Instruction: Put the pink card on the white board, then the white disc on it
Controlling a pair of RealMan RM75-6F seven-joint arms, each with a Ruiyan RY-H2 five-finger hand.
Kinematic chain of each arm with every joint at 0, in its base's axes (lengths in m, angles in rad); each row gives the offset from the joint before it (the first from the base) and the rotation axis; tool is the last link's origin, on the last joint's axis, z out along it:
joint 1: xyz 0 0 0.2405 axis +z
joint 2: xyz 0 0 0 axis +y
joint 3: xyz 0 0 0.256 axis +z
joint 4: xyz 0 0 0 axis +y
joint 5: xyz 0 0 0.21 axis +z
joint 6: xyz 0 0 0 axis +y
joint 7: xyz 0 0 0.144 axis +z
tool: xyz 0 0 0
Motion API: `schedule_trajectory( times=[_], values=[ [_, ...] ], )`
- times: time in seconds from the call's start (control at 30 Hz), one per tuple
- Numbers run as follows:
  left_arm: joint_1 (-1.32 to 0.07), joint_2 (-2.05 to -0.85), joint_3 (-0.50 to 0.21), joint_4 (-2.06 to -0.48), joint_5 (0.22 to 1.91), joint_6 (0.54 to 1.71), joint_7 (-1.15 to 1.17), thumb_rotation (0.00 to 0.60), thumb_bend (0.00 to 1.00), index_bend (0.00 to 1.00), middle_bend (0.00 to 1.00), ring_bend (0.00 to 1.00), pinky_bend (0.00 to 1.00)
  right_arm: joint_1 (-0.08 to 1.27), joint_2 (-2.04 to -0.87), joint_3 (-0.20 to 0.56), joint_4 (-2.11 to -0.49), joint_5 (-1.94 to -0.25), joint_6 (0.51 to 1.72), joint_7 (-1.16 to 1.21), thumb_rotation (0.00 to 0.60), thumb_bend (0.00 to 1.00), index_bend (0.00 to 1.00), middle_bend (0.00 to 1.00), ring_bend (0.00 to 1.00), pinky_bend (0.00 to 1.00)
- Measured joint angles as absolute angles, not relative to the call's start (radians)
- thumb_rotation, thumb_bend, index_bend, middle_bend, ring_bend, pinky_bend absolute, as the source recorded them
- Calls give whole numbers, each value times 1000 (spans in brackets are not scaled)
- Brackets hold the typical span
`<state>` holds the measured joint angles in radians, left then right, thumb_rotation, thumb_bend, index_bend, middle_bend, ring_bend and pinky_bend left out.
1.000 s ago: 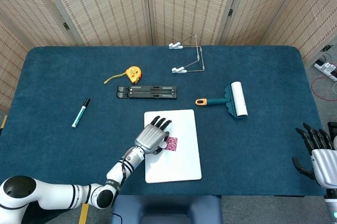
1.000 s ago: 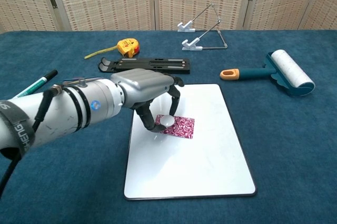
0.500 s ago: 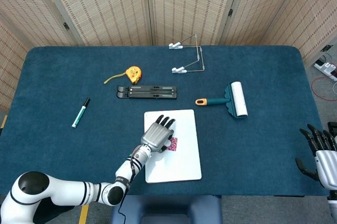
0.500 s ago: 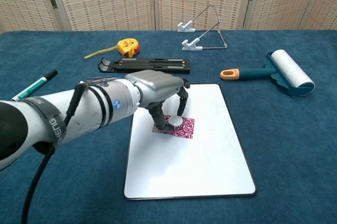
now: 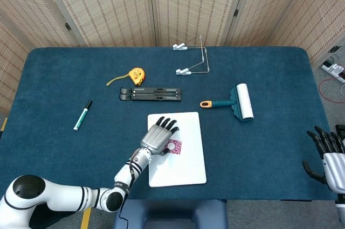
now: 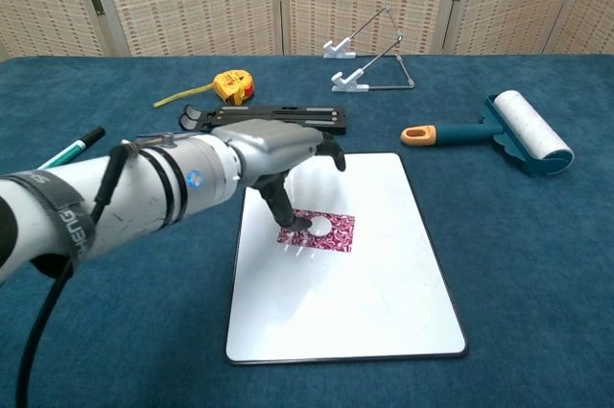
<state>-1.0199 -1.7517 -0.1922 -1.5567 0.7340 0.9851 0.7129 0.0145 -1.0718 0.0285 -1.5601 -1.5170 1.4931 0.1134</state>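
1. We see a deep blue tabletop (image 5: 259,73) under everything.
2. The white board (image 6: 355,302) carries a pink card (image 6: 331,233) – magenta with pale swirls – and a white disc (image 6: 320,227) on it.
3. Our left hand (image 5: 157,137) is silver-grey with black fingertips (image 5: 168,124); the right hand (image 5: 329,156), at the tabletop's right edge, looks the same.
4. The lint roller (image 5: 237,102) is teal with a white roll and an orange handle end.
5. The tape measure (image 5: 136,75) is yellow – its tape too.
6. The marker (image 5: 82,115) is white with a green band and a black cap.
7. The folding stand (image 5: 150,94) is black.

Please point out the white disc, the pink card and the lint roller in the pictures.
white disc (image 6: 319,228), chest view, on its flat top.
pink card (image 6: 337,233), chest view, on its patterned right half.
lint roller (image 6: 529,130), chest view, on its white roll.
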Motion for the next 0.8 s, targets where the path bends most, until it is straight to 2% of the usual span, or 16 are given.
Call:
schedule_trajectory(
  times=[0.47, 0.8],
  values=[
    [-809, -1520, -134, -1665, 922, 1128, 465, 600, 361, 203, 98, 31, 0, 39, -1075, 31, -1550, -1541, 1473, 119, 600, 367, 112, 59, 83, 0],
    [-591, -1409, -49, -1629, 1120, 1354, 328, 600, 361, 228, 99, 43, 0, 60, -1070, 33, -1557, -1562, 1467, 142, 600, 367, 112, 106, 85, 0]
  ],
)
